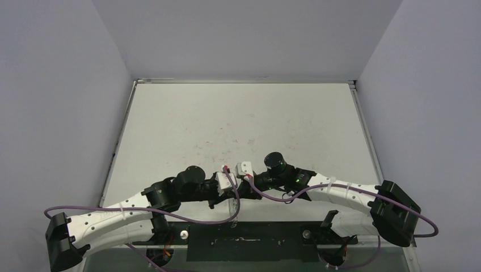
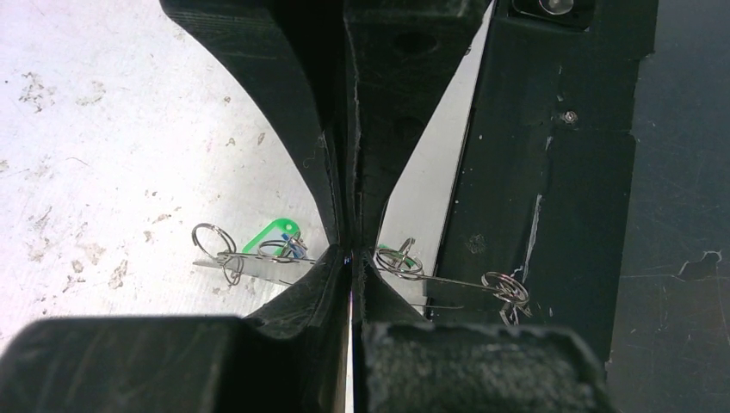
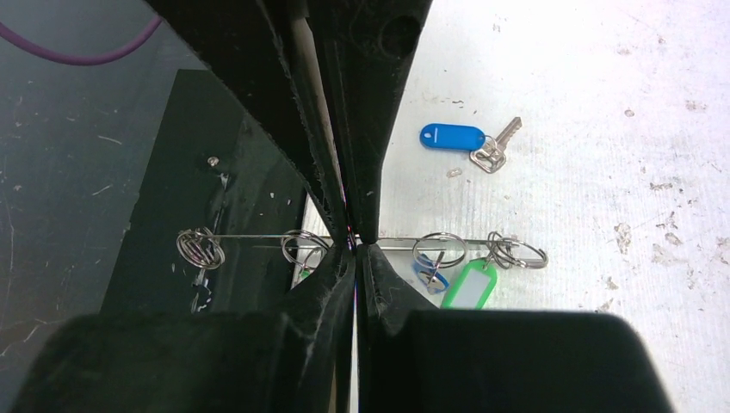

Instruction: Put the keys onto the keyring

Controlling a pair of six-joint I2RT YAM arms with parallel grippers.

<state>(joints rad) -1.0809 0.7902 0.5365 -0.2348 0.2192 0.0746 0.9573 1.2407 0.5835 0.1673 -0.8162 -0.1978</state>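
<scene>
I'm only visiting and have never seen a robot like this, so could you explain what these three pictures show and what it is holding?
These are two robot arms bolted to a table, each ending in two fingers. The wide picture looks down from above: the left arm and right arm meet in the middle. The other two pictures come from small cameras on the wrists, so the black wedges are each arm's own fingers. The left fingers and the right fingers are both pinched shut on the same thin wire keyring. A green tag seems to hang from it. One key with a blue tag lies loose on the table beyond.
</scene>
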